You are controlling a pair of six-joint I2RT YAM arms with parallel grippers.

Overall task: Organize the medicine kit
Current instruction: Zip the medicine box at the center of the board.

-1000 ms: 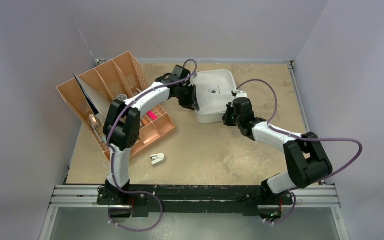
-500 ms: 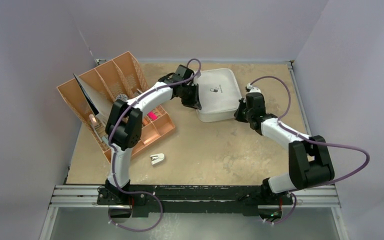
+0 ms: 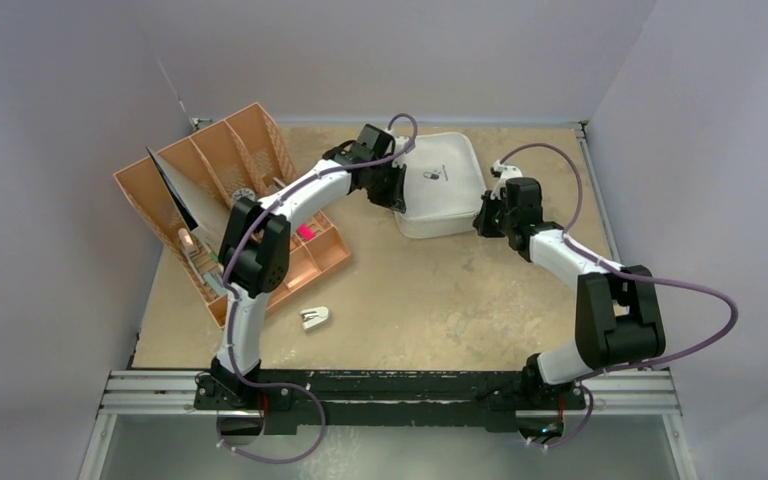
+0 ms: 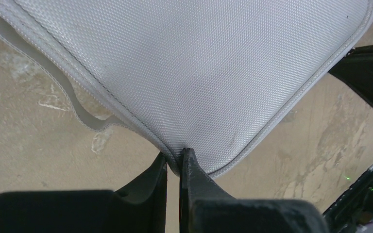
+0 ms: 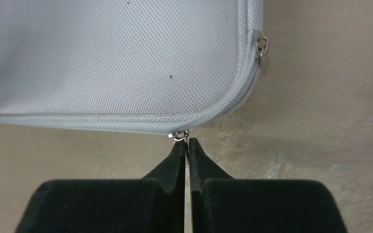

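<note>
The medicine kit [image 3: 442, 187], a light grey zip case with a small dark logo on its lid, lies closed at the back of the table. My left gripper [image 3: 398, 193] is at its left edge. In the left wrist view the gripper [image 4: 176, 162] is shut on the rim of the kit [image 4: 199, 73]. My right gripper [image 3: 483, 217] is at the kit's near right corner. In the right wrist view it [image 5: 186, 145] is shut on the metal zipper pull [image 5: 180, 136] of the kit [image 5: 102, 58]. A second slider [image 5: 261, 46] sits further round the corner.
Tan-orange divided organizer trays [image 3: 230, 170] stand at the left, with a pink item [image 3: 305, 231] in the lower tray. A small white object [image 3: 314, 318] lies on the table in front. Walls close in the back and both sides.
My left gripper has closed on the kit's rim. My right gripper has moved right along the kit's near edge to the corner, and the kit has shifted back and to the right.
</note>
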